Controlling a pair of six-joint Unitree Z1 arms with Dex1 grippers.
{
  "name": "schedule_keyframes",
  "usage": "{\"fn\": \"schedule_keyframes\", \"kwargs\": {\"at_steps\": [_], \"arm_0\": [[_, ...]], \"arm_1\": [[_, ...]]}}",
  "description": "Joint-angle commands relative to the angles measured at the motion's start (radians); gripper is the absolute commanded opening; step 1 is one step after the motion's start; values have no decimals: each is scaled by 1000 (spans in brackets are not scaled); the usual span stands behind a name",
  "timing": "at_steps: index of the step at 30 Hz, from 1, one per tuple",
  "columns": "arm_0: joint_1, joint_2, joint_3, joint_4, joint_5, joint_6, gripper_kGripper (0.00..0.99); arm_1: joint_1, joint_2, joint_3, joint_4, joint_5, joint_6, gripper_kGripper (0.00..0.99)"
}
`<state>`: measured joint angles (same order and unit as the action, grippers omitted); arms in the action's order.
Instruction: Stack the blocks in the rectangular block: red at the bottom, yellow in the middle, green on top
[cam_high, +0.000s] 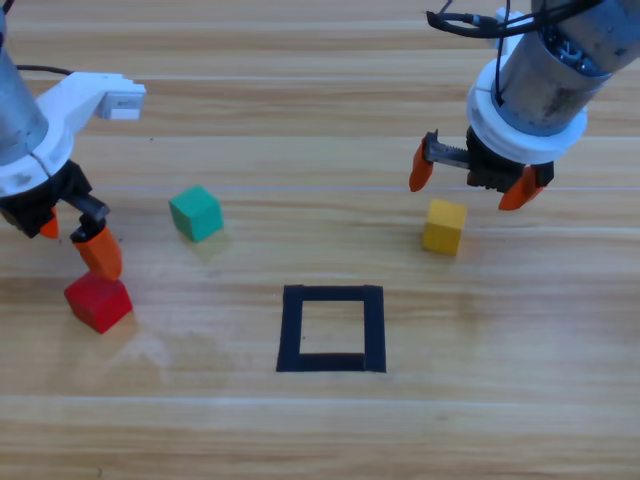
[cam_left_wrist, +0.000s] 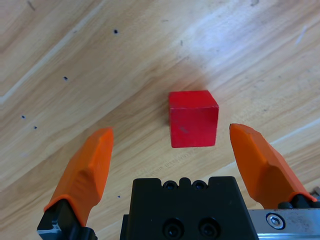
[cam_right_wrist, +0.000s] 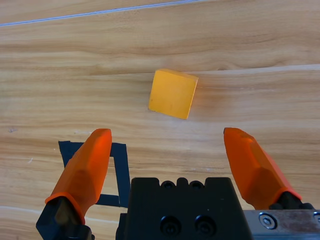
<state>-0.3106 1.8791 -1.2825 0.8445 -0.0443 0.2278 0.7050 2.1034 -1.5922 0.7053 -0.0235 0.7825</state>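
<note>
- The left gripper (cam_high: 72, 238) is held over the table's left side, its jaws spread apart and nothing clamped between them; the red cube (cam_high: 98, 301) is seen just below it, resting on the wooden table (cam_high: 500, 400).
- In the left wrist view, the red cube (cam_left_wrist: 193, 118) is framed between the two parted jaws, touched by neither.
- The right gripper (cam_high: 470, 178) is held with its jaws wide apart just above the yellow cube (cam_high: 444, 226), which lies untouched on the table.
- The teal-green cube (cam_high: 196, 212) is set apart, between the red cube and the centre.
- The black tape square (cam_high: 332, 328) lies at centre front, with no cube inside.
</note>
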Motion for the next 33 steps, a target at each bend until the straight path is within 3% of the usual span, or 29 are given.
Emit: {"fn": "schedule_keyframes", "kwargs": {"at_steps": [1,9,19,21,24,28,33], "arm_0": [[-58,123,-35,27,63,-65,990],[-88,132,-47,45,66,-97,990],[-97,133,-54,71,67,-133,990],[-97,152,-54,71,70,-143,990],[-97,178,-58,70,75,-163,990],[-97,212,-67,68,83,-186,990],[-96,221,-64,67,81,-194,988]], "arm_1": [[21,141,-60,46,-12,43,973],[22,302,-313,269,-64,64,919],[13,351,-353,281,-56,63,752],[11,356,-357,281,-46,61,647],[7,362,-371,281,-27,55,301],[-9,380,-387,281,11,46,9],[-13,386,-397,284,25,21,0]]}}
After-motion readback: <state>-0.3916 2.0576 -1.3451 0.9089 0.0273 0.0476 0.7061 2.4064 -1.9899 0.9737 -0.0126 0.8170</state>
